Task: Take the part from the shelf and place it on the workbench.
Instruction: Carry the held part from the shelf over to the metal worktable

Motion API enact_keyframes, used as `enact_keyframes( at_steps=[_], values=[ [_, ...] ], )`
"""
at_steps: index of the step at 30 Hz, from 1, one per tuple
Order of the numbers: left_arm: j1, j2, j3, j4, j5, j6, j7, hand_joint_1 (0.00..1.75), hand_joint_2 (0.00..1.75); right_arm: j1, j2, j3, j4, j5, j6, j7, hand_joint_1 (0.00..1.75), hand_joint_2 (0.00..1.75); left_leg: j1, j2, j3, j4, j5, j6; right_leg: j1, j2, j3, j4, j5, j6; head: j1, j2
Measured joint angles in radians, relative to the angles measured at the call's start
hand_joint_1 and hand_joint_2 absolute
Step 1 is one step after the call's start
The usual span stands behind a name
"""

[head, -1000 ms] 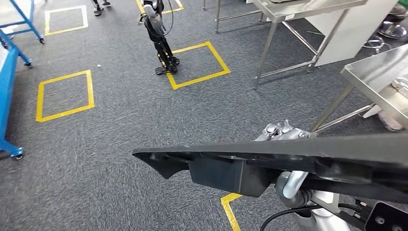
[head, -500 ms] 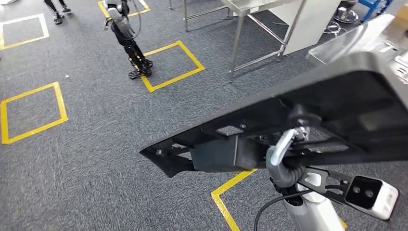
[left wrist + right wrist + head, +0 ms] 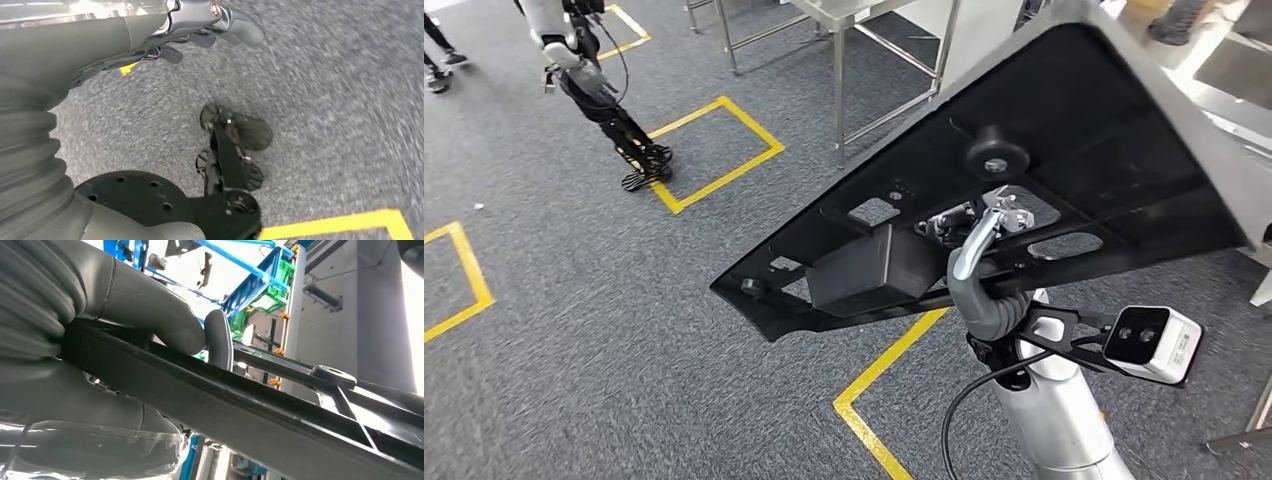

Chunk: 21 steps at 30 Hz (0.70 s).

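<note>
Pick-up is done, placing is not. The right hand [image 3: 980, 236] grips the black plastic part [image 3: 1064, 150] from beneath, fingers wrapped over a rib on its underside; the right wrist view shows the thick grey thumb [image 3: 150, 310] and a darker finger [image 3: 219, 337] clamped over the part's edge bar [image 3: 250, 410]. The part is a big flat panel, tilted, its ribbed underside facing the head camera, with a boxy block [image 3: 864, 272] and a round knob [image 3: 996, 155] on it. It is held in the air over grey carpet [image 3: 604, 330] with yellow tape lines [image 3: 879, 375], touching no surface.

The left hand [image 3: 210, 22] hangs over the carpet with nothing in it, fingers loosely curled in, not fully spread. The picture is blurred, so the exact pose is hard to call.

Steel workbenches in the head view: one frame with legs [image 3: 839, 70] near the upper middle, and a bench top [image 3: 1254, 65] at the right edge behind the part. I cannot tell which is the target. No shelf to report. Another humanoid robot [image 3: 589, 80] stands at a taped square, upper left.

Judgement: roughly halfway, in the carry phase. Left to do: reach the bench, level the panel, lower it onto the top, let go. Risk: a one-handed hold on a wide panel, which could swing or clip the bench edge.
</note>
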Motion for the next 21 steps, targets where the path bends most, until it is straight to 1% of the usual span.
enact_keyframes(
  at_steps=[1, 2, 3, 4, 5, 6, 7, 8, 9, 10, 11, 12, 13, 14, 15, 16, 17, 18, 19, 20, 21],
  values=[
    [-0.001, 0.000, 0.000, 0.000, 0.000, -0.002, -0.002, 0.00, 1.75, -0.009, 0.003, -0.001, 0.006, -0.001, 0.001, 0.002, 1.75, 1.75, -0.001, -0.009, 0.004, -0.010, -0.003, 0.004, -0.002, 0.010, -0.005, 0.001, 0.002, 0.007, 0.000, 0.000],
    [-0.003, 0.000, 0.000, 0.000, 0.001, -0.005, -0.003, 0.00, 1.75, -0.017, 0.005, -0.002, 0.012, -0.002, 0.003, 0.003, 1.75, 1.75, -0.003, -0.002, 0.004, -0.014, -0.001, 0.008, -0.004, 0.021, -0.009, 0.000, 0.006, 0.014, 0.000, 0.000],
    [-0.005, -0.002, 0.000, 0.000, 0.001, -0.007, -0.004, 0.00, 1.75, -0.024, 0.006, -0.003, 0.017, -0.003, 0.004, 0.005, 1.75, 1.75, -0.001, 0.010, 0.006, -0.017, 0.002, 0.015, -0.006, 0.029, -0.011, -0.002, 0.007, 0.021, 0.000, 0.000],
    [-0.006, -0.003, 0.000, 0.000, 0.001, -0.010, -0.004, 0.00, 1.75, -0.032, 0.007, -0.006, 0.022, -0.004, 0.005, 0.006, 1.75, 1.75, 0.001, 0.021, 0.008, -0.023, 0.006, 0.023, -0.005, 0.020, -0.015, 0.004, 0.003, 0.026, 0.001, 0.000],
    [-0.007, -0.005, 0.001, 0.000, 0.001, -0.013, -0.004, 0.00, 1.75, -0.042, 0.008, -0.007, 0.026, -0.005, 0.006, 0.008, 1.75, 1.75, 0.002, 0.034, 0.009, -0.029, 0.010, 0.030, -0.003, -0.001, -0.027, 0.026, -0.012, 0.030, 0.004, 0.000],
    [-0.007, -0.007, 0.001, 0.000, 0.001, -0.015, -0.004, 0.00, 1.75, -0.052, 0.010, -0.009, 0.029, -0.007, 0.006, 0.009, 1.75, 1.75, 0.003, 0.048, 0.011, -0.034, 0.013, 0.036, -0.001, -0.031, -0.048, 0.070, -0.038, 0.032, 0.007, 0.000],
    [-0.007, -0.007, 0.001, 0.000, 0.001, -0.017, -0.004, 0.00, 1.75, -0.059, 0.013, -0.009, 0.033, -0.009, 0.007, 0.011, 1.75, 1.75, 0.000, 0.061, 0.011, -0.035, 0.013, 0.040, 0.000, -0.064, -0.078, 0.132, -0.071, 0.034, 0.010, 0.000],
    [-0.005, -0.008, 0.001, 0.000, 0.001, -0.018, -0.004, 0.00, 1.75, -0.063, 0.016, -0.009, 0.037, -0.011, 0.008, 0.013, 1.75, 1.75, -0.002, 0.074, 0.010, -0.034, 0.012, 0.042, -0.001, -0.082, -0.112, 0.202, -0.101, 0.037, 0.012, 0.000],
    [-0.004, -0.008, 0.001, 0.000, 0.001, -0.020, -0.004, 0.00, 1.75, -0.065, 0.018, -0.009, 0.040, -0.013, 0.008, 0.015, 1.75, 1.75, -0.003, 0.088, 0.010, -0.034, 0.011, 0.042, -0.003, -0.091, -0.138, 0.257, -0.119, 0.038, 0.012, 0.000],
    [-0.004, -0.009, 0.001, 0.000, 0.001, -0.023, -0.004, 0.00, 1.75, -0.065, 0.020, -0.010, 0.043, -0.014, 0.009, 0.018, 1.75, 1.75, -0.004, 0.101, 0.010, -0.033, 0.010, 0.042, -0.004, -0.095, -0.148, 0.281, -0.119, 0.040, 0.012, 0.000],
    [-0.004, -0.011, 0.001, 0.000, 0.001, -0.026, -0.003, 0.00, 1.75, -0.066, 0.022, -0.010, 0.046, -0.015, 0.009, 0.022, 1.75, 1.75, -0.004, 0.114, 0.010, -0.033, 0.009, 0.041, -0.006, -0.100, -0.137, 0.263, -0.101, 0.040, 0.012, 0.000],
    [-0.005, -0.012, 0.001, 0.000, 0.001, -0.029, -0.003, 0.00, 1.75, -0.068, 0.024, -0.010, 0.048, -0.016, 0.009, 0.025, 1.75, 1.75, -0.004, 0.125, 0.012, -0.032, 0.007, 0.039, -0.007, -0.108, -0.106, 0.206, -0.069, 0.040, 0.012, 0.000],
    [-0.005, -0.014, 0.001, 0.000, 0.000, -0.032, -0.004, 0.00, 1.75, -0.073, 0.026, -0.011, 0.049, -0.016, 0.009, 0.029, 1.75, 1.75, -0.004, 0.136, 0.013, -0.031, 0.005, 0.037, -0.006, -0.128, -0.065, 0.128, -0.039, 0.038, 0.012, 0.000],
    [-0.006, -0.015, 0.001, 0.000, 0.000, -0.034, -0.004, 0.00, 1.75, -0.078, 0.029, -0.011, 0.049, -0.016, 0.009, 0.032, 1.75, 1.75, -0.007, 0.145, 0.015, -0.029, 0.002, 0.032, -0.002, -0.147, -0.029, 0.060, -0.017, 0.033, 0.012, 0.000],
    [-0.006, -0.016, 0.001, 0.000, 0.000, -0.036, -0.004, 0.00, 1.75, -0.083, 0.033, -0.012, 0.049, -0.016, 0.009, 0.034, 1.75, 1.75, -0.010, 0.153, 0.016, -0.028, 0.000, 0.027, 0.002, -0.161, -0.006, 0.015, -0.005, 0.028, 0.011, 0.000],
    [-0.007, -0.017, 0.001, 0.000, -0.001, -0.037, -0.005, 0.00, 1.75, -0.087, 0.035, -0.012, 0.049, -0.017, 0.009, 0.035, 1.75, 1.75, -0.012, 0.162, 0.018, -0.027, -0.002, 0.022, 0.006, -0.167, 0.003, -0.006, -0.004, 0.023, 0.011, 0.000],
    [-0.007, -0.017, 0.001, 0.000, -0.003, -0.037, -0.005, 0.00, 1.75, -0.088, 0.037, -0.013, 0.049, -0.017, 0.009, 0.035, 1.75, 1.75, -0.014, 0.171, 0.019, -0.027, -0.004, 0.017, 0.009, -0.158, 0.002, -0.008, -0.004, 0.018, 0.010, 0.000],
    [-0.008, -0.017, 0.001, 0.000, -0.004, -0.037, -0.005, 0.00, 1.75, -0.088, 0.038, -0.014, 0.049, -0.017, 0.010, 0.036, 1.75, 1.75, -0.014, 0.181, 0.022, -0.029, -0.005, 0.011, 0.008, -0.146, 0.002, -0.009, -0.002, 0.013, 0.010, 0.000],
    [-0.009, -0.018, 0.001, 0.000, -0.006, -0.037, -0.005, 0.00, 1.75, -0.087, 0.038, -0.015, 0.049, -0.018, 0.011, 0.037, 1.75, 1.75, -0.012, 0.179, 0.023, -0.025, -0.011, 0.005, 0.006, -0.135, 0.003, -0.013, 0.000, 0.008, 0.010, 0.000],
    [-0.009, -0.018, 0.001, 0.000, -0.007, -0.037, -0.005, 0.00, 1.75, -0.087, 0.039, -0.016, 0.049, -0.018, 0.013, 0.037, 1.75, 1.75, -0.010, 0.164, 0.018, -0.007, -0.025, 0.000, 0.003, -0.125, 0.005, -0.016, 0.003, 0.003, 0.008, 0.000],
    [-0.009, -0.018, 0.001, 0.000, -0.008, -0.038, -0.005, 0.00, 1.75, -0.087, 0.041, -0.016, 0.049, -0.020, 0.016, 0.037, 1.75, 1.75, -0.008, 0.142, 0.002, 0.032, -0.050, -0.004, -0.001, -0.115, 0.007, -0.019, 0.006, -0.002, 0.006, 0.000]
  ],
)
